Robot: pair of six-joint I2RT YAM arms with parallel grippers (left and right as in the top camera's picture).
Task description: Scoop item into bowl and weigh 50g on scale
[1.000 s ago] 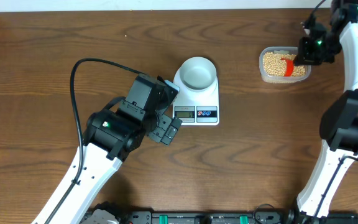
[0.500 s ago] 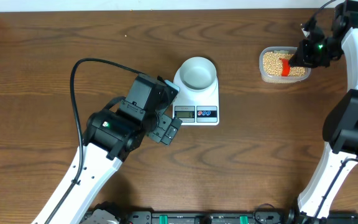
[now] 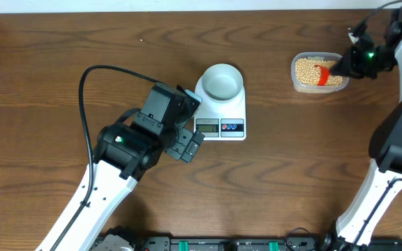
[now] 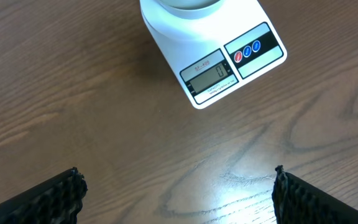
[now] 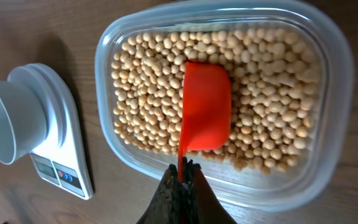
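The tan-yellow beans [image 3: 306,68] [image 5: 266,106] fill a clear plastic tub [image 3: 295,82] [image 5: 337,81] at the back right. My right gripper [image 3: 342,66] [image 5: 182,174] is shut on the handle of a red scoop [image 3: 322,74] [image 5: 207,106], whose cup lies back-up on the beans. The pale bowl [image 3: 222,80] [image 5: 2,124] stands empty on the white scale [image 3: 222,125] [image 4: 222,65] [image 5: 61,168] at mid table; the display reads 0. My left gripper [image 3: 187,145] [image 4: 178,193] is open and empty over the wood just left of the scale.
The left arm's black cable [image 3: 84,90] loops over the table's left half. A light strip [image 3: 187,5] runs along the back edge. The right arm [image 3: 389,146] stands along the right side.
My right gripper has tilted, still holding the red scoop's handle. The left arm, bowl and scale have not moved.
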